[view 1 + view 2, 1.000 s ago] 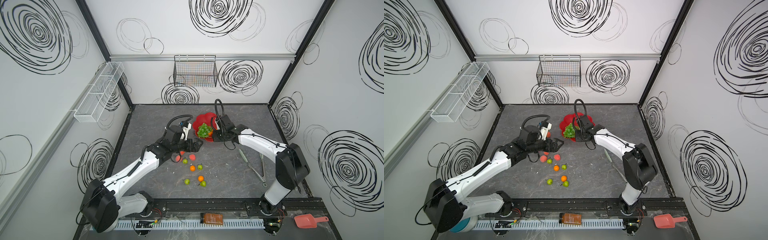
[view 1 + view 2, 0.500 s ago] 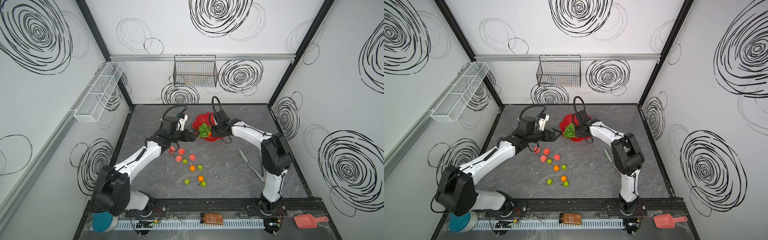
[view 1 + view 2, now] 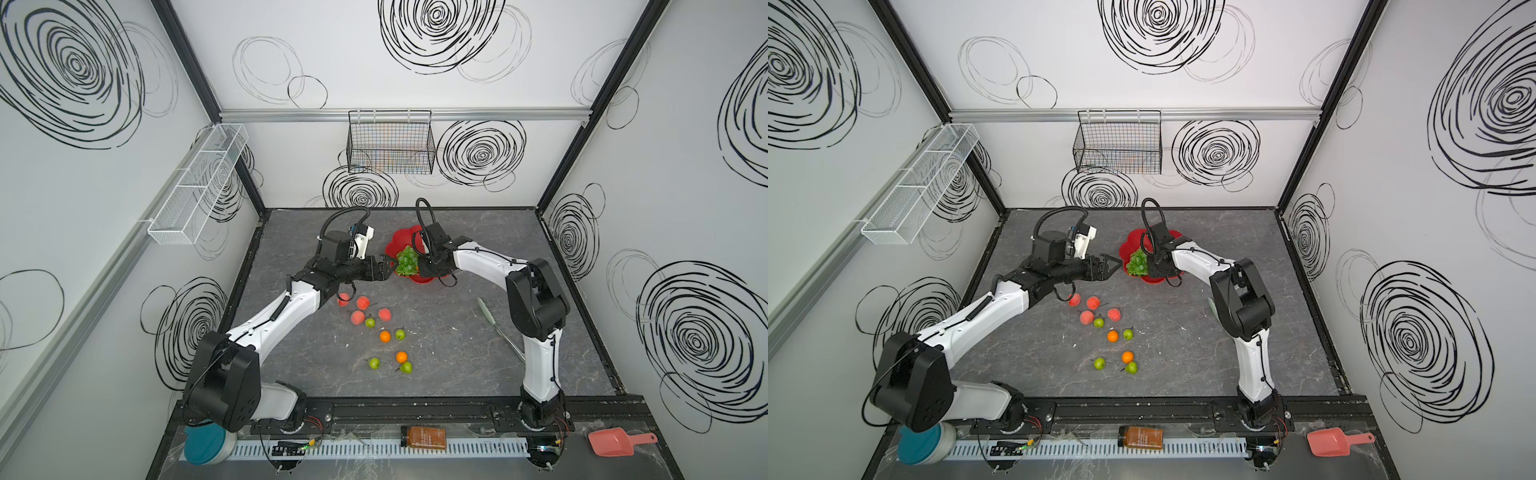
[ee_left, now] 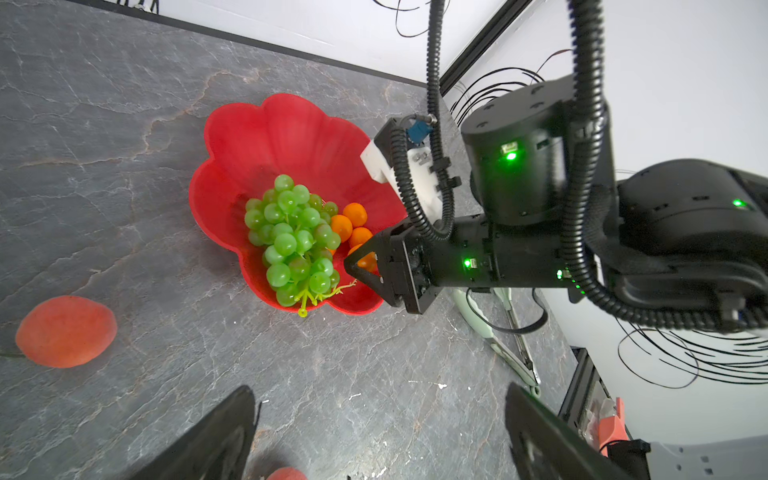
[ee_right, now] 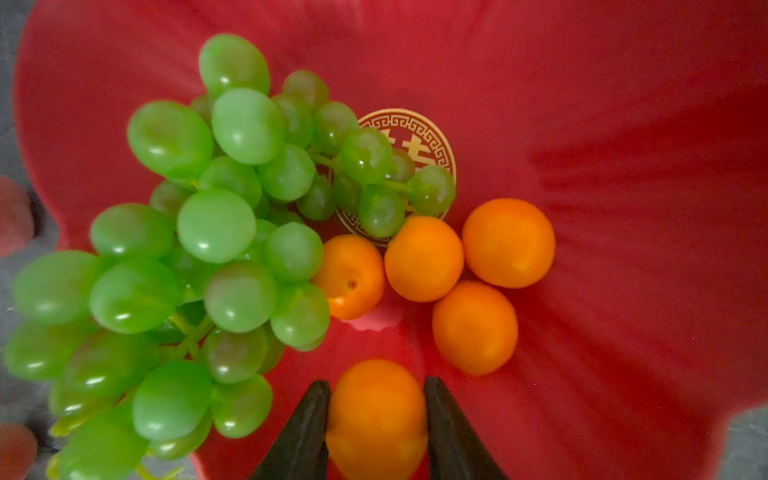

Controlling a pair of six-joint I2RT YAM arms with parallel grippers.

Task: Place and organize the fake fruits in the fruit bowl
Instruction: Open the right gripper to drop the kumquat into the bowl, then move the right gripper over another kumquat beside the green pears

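The right hand (image 5: 376,380) grasped an orange (image 5: 376,419) between its fingertips, low inside the red bowl (image 5: 623,124). Just beyond its fingertips lay four more oranges (image 5: 424,257), the grapes (image 5: 216,224) beside them. The left hand (image 3: 1115,266), spread wide and empty, hovered just outside the bowl's rim.

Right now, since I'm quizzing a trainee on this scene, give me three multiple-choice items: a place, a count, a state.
1. Where is the grape bunch? A in the red bowl; B beside it; C held in the air.
2. Peaches on the table? A two; B five; C six.
3. The left pincer is: A open, empty; B shut on a peach; C out of view.
A: grapes lie inside it. B: five lie loose. A: fingers spread, nothing between.
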